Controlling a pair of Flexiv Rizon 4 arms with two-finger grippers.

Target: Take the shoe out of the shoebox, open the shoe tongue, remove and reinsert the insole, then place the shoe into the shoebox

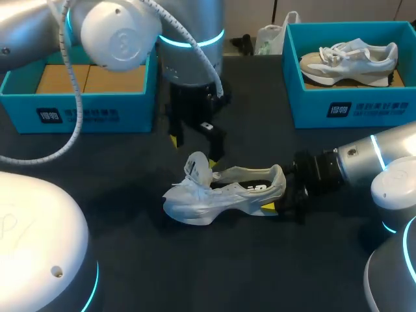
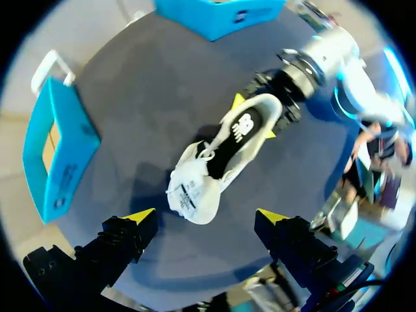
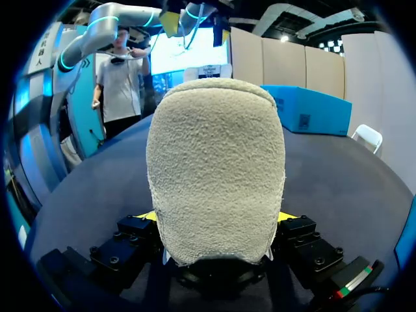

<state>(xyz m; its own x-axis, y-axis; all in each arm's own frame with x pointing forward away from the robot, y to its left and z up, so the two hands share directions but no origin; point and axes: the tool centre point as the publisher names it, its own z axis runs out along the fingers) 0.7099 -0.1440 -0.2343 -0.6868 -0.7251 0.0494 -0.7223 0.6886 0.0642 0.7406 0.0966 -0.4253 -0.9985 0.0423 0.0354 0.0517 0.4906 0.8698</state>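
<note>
**Shoe out on the counter, heel pinched by right tool**

The white shoe (image 1: 221,192) lies on the dark counter (image 1: 143,260) between the boxes, toe to the left and tongue folded toward the toe. The right tool (image 3: 216,216) pinches its heel from both sides. The left tool (image 2: 207,218) hangs above the toe, fingers spread, touching nothing. The left shoebox (image 1: 78,110) sits far left. The right shoebox (image 1: 351,107), far right, holds a second shoe (image 1: 351,58).

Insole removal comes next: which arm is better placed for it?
Likely left. The left pincer hangs open above the shoe, facing its opening where the insole shows. The right pincer is shut on the heel, steadying the shoe.
</note>
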